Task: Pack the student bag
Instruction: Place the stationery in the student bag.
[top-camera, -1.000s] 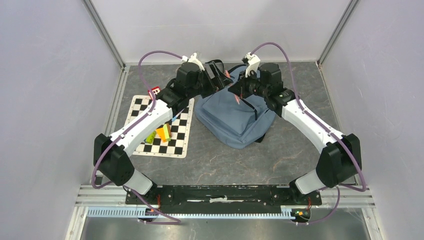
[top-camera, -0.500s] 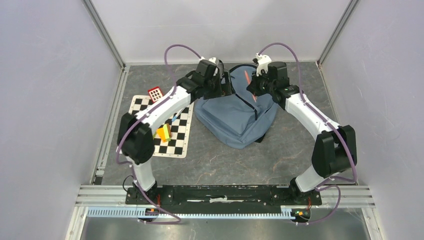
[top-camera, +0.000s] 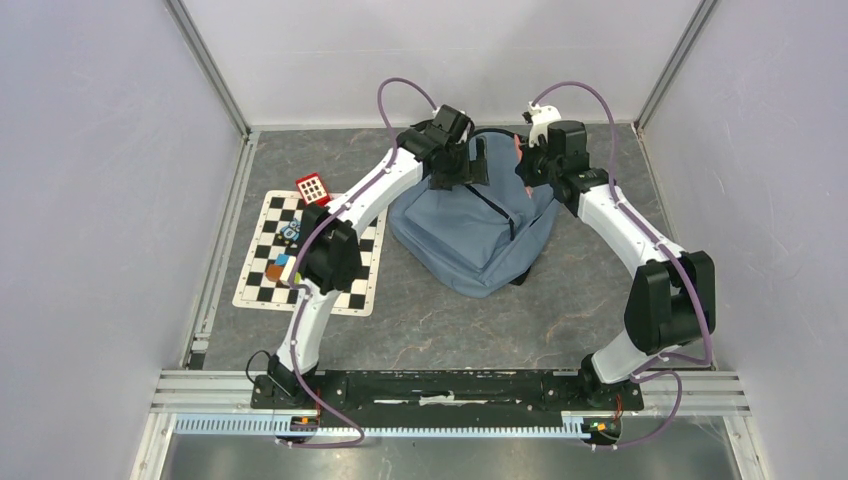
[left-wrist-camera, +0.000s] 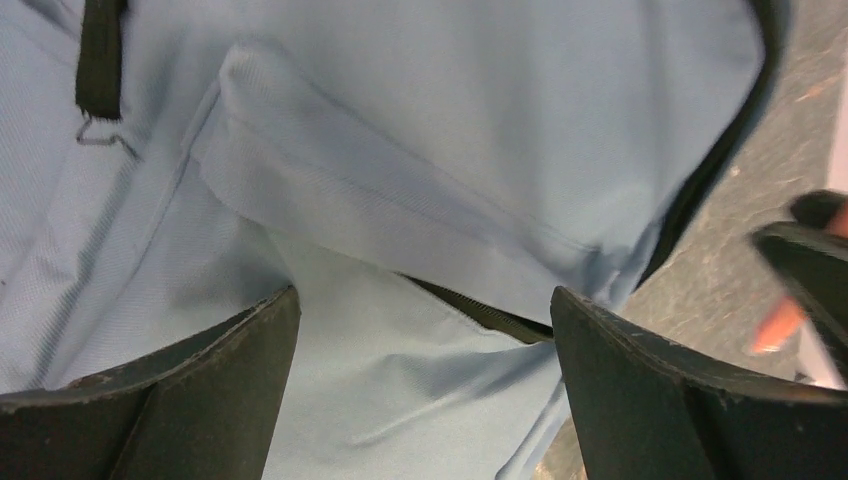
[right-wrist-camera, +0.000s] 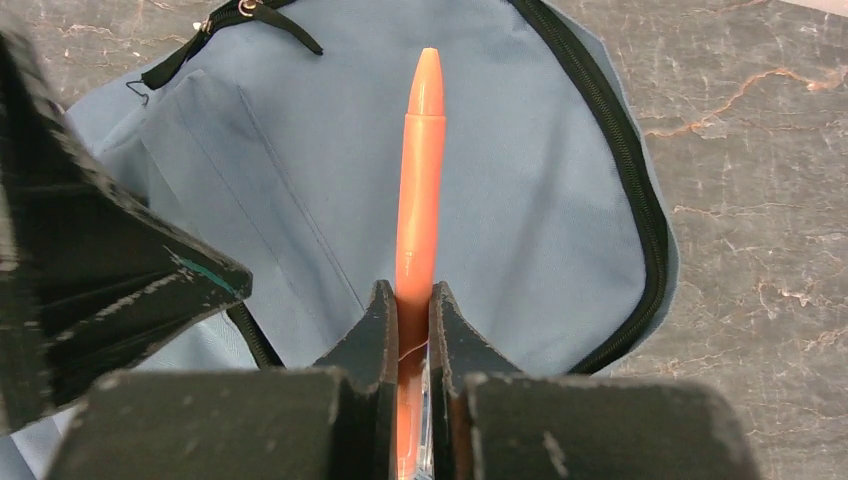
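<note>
Orange pen (right-wrist-camera: 418, 180) pinched in right hand (right-wrist-camera: 408, 300) over open student bag (right-wrist-camera: 540, 200) | left hand (left-wrist-camera: 422, 300) spread wide, empty | risk: unheld opening may sag shut, pen could drop outside

On my right wrist cam the right gripper (right-wrist-camera: 407, 300) has its jaws pinched tight on an orange pen (right-wrist-camera: 420, 170), tip pointing away over the open blue-grey backpack (right-wrist-camera: 520, 200). Black zipper (right-wrist-camera: 640, 210) curves round the opening, grey marbled table (right-wrist-camera: 760, 150) on the right, a scuffed black finger (right-wrist-camera: 110, 260) crowding the left.
</note>
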